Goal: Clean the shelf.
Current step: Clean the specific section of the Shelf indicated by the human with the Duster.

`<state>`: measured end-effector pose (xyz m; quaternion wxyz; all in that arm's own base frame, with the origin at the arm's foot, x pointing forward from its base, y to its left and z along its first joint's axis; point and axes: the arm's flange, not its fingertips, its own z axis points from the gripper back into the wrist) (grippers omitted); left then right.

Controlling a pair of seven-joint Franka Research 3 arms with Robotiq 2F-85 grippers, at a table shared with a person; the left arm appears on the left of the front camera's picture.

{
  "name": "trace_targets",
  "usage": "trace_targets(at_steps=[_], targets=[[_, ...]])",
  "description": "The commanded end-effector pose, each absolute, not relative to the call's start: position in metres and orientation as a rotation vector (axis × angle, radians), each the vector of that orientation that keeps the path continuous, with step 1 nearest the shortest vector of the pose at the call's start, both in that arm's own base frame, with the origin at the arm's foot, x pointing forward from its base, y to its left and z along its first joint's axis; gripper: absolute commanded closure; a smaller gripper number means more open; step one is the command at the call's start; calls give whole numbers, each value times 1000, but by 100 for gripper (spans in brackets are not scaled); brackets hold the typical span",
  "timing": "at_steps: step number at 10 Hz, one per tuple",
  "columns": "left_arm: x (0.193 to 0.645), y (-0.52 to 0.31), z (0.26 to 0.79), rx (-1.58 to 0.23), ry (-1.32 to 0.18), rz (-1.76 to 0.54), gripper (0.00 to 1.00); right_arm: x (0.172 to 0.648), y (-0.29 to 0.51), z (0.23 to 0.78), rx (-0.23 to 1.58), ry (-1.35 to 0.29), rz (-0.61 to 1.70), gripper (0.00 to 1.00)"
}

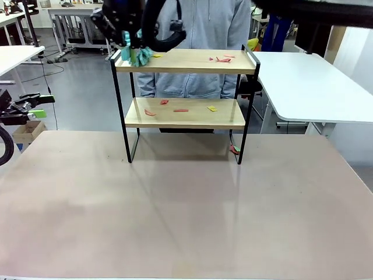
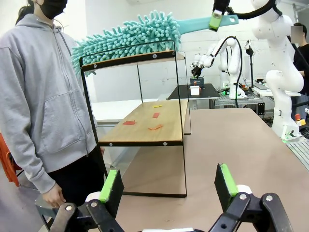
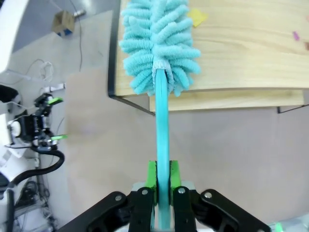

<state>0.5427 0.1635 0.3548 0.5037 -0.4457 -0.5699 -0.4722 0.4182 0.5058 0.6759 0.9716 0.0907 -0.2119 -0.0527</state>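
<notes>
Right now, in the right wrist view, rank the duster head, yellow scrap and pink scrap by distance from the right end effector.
1. Duster head, straight ahead.
2. Yellow scrap, just beyond it, rightward.
3. Pink scrap, far right.

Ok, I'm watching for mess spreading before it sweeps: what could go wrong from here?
The duster rests at one end of the top board of the shelf; a sweep along it could flick the red scraps off the far end onto the table, where one red piece already lies by a leg. Scraps could also go over the back edge toward the person standing close behind. The frame is thin, so a sideways push might shift the shelf.
</notes>
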Motion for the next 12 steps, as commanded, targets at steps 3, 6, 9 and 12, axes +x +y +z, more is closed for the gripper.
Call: trace_targets(at_steps=[3,6,9,12], targets=[[540,164,357,-1064,-1383,-1151,0,402,416,649,244,-379,-132,87],[540,164,357,-1064,-1383,-1151,0,394,349,643,243,-367,-254,87],[540,164,357,-1064,-1383,-1151,0,391,298,636,191,-351,-353,87],[540,164,357,-1064,-1383,-1151,0,381,260,641,118,-405,-425,87]])
